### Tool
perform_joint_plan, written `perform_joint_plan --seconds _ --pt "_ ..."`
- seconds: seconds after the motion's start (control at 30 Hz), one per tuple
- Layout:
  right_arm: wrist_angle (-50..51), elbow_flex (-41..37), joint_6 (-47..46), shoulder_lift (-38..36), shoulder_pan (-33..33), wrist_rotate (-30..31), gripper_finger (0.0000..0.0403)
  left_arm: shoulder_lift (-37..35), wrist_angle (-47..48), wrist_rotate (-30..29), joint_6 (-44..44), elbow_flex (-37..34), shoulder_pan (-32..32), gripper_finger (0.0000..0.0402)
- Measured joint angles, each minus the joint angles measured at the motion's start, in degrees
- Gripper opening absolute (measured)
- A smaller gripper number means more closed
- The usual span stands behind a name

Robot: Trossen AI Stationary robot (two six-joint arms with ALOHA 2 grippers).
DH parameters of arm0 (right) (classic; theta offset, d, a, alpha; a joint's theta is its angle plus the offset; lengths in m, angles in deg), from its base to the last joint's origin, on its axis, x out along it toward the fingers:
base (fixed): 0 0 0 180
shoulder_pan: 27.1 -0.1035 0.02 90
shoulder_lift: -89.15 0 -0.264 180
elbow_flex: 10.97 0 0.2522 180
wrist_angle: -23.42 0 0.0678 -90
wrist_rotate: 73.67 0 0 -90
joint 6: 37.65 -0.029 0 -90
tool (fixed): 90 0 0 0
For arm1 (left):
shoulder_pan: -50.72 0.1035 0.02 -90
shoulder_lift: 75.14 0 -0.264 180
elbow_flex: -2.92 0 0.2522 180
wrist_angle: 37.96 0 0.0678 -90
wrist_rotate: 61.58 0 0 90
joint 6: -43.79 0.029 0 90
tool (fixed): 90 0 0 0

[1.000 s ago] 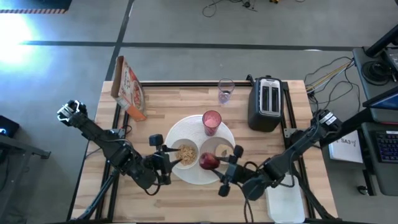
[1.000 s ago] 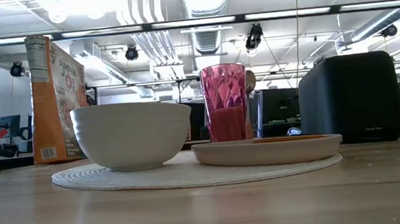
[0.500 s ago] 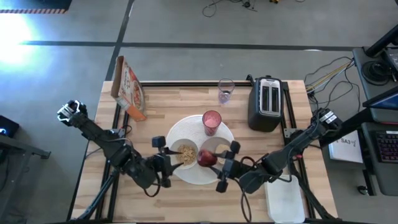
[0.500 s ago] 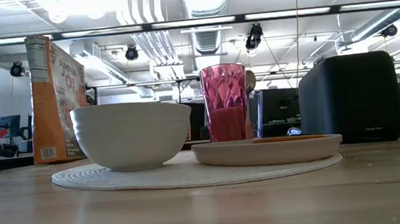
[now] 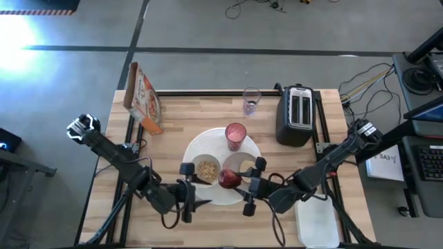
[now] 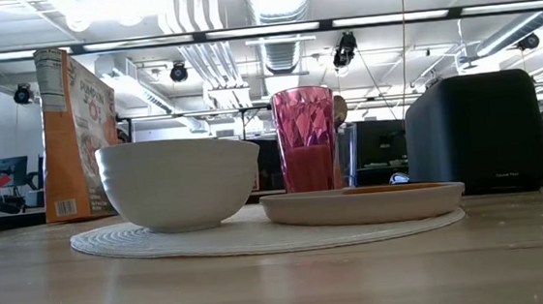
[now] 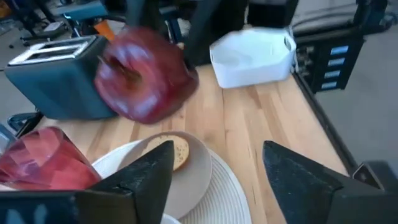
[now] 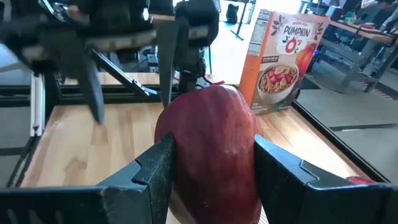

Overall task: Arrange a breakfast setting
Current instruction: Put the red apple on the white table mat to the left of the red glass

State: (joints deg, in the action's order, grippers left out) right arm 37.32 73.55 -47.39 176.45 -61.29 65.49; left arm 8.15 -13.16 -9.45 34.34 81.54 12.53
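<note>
Your right gripper (image 5: 250,187) pinches the red apple (image 5: 229,178) between its 2 fingers, holding it over the middle of the large round white plate (image 5: 208,143), just beside the small grey plate (image 5: 243,161) with the bagel half (image 7: 173,151). Judge the apple firm, smooth and rounded: likely to slip or roll, so grip across its widest part and set it down gently. Your left gripper (image 5: 187,190) hangs near the small white bowl (image 5: 207,169), fingers spread and holding nothing. The pink tumbler (image 5: 235,135) stands at the far side of the plate.
</note>
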Motion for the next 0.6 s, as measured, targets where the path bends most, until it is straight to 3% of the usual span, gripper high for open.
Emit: perform_joint_plan --seconds 0.13,0.23,0.4,0.6 --pt "-0.02 0.04 -0.06 -0.61 -0.04 -0.33 0.0175 2.20 -0.45 -0.03 0.57 0.00 0.00 0.0260" --pt "-0.34 0.07 -0.27 -0.71 -0.02 -4.36 0.0175 3.37 -2.33 -1.23 3.09 0.00 -0.06 0.0280" --pt "-0.39 0.07 -2.76 -0.71 -0.07 -10.64 0.0175 3.65 -4.54 -11.41 6.03 0.00 -0.16 0.0297" --pt "-0.30 0.07 -1.14 -0.73 0.01 -12.59 0.0175 3.54 -8.61 -7.74 7.07 0.00 -0.29 0.0298"
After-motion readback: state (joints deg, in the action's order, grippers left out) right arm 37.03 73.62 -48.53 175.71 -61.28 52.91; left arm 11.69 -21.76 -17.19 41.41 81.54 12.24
